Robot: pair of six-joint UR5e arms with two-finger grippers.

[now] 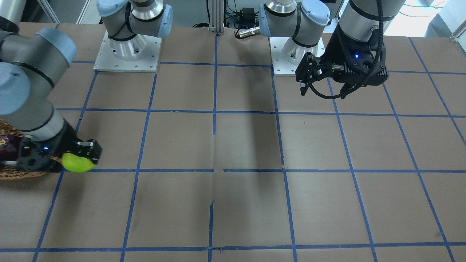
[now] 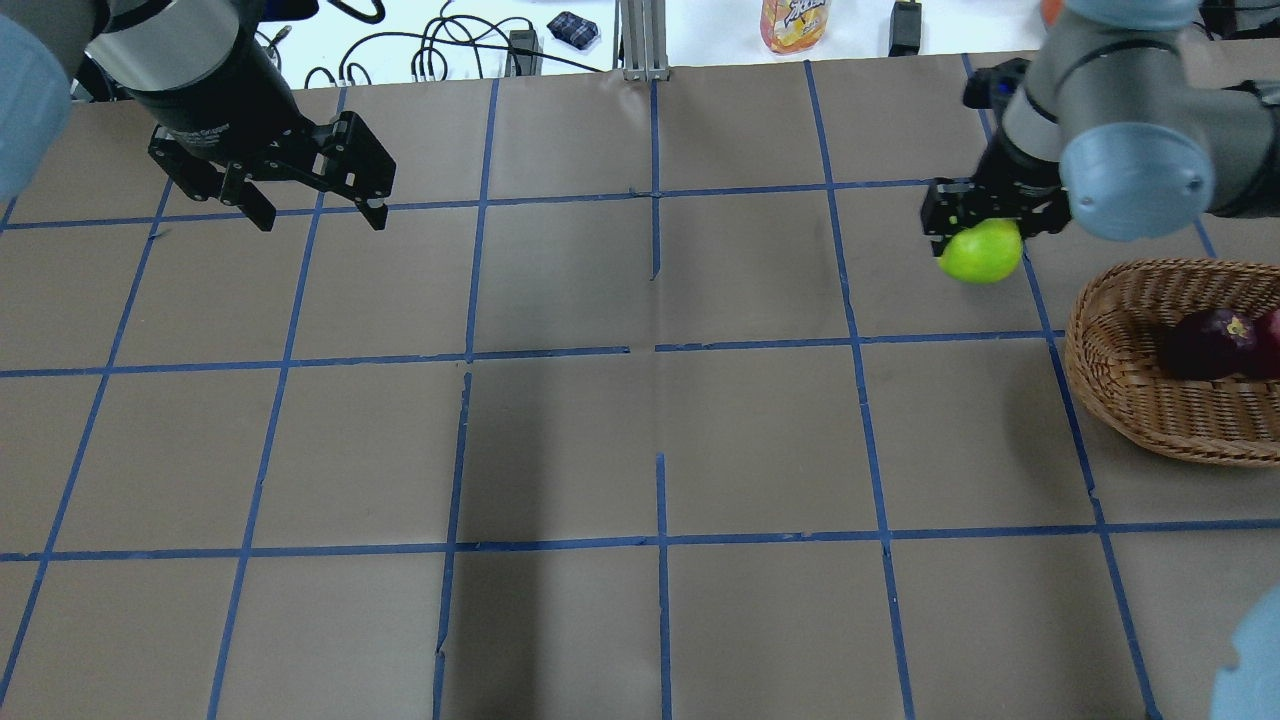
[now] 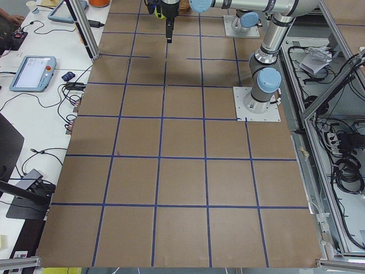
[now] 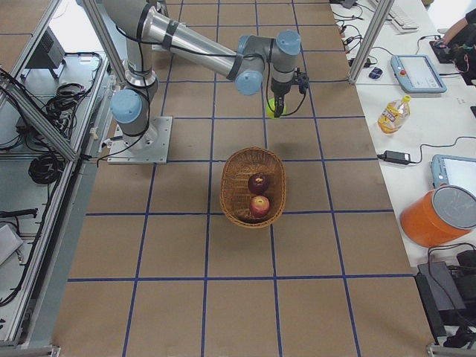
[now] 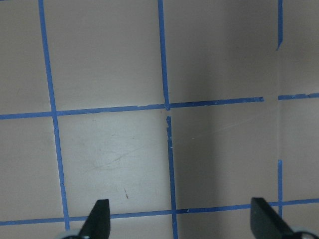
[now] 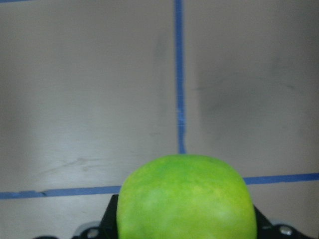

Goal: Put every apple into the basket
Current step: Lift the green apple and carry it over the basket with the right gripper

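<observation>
One apple aloft: the green apple (image 2: 981, 252) is clenched in the right jaws, hanging above the bench (image 2: 640, 450), just off the far-left rim of the wicker basket (image 2: 1120, 400) in the overhead view and not over it yet!
Basket: two are home already, the maroon apple (image 2: 1205, 343) and the red apple (image 4: 259, 206), side by side.
Left jaws: spread wide, gripping nothing, over the far left of the bench, well apart from the action.
Risk: let go too soon and the apple lands outside the rim and rolls off across the bench. Carry it low and it could clip the wicker wall and shove the basket. Drop it high and it may bounce off the pair inside.
</observation>
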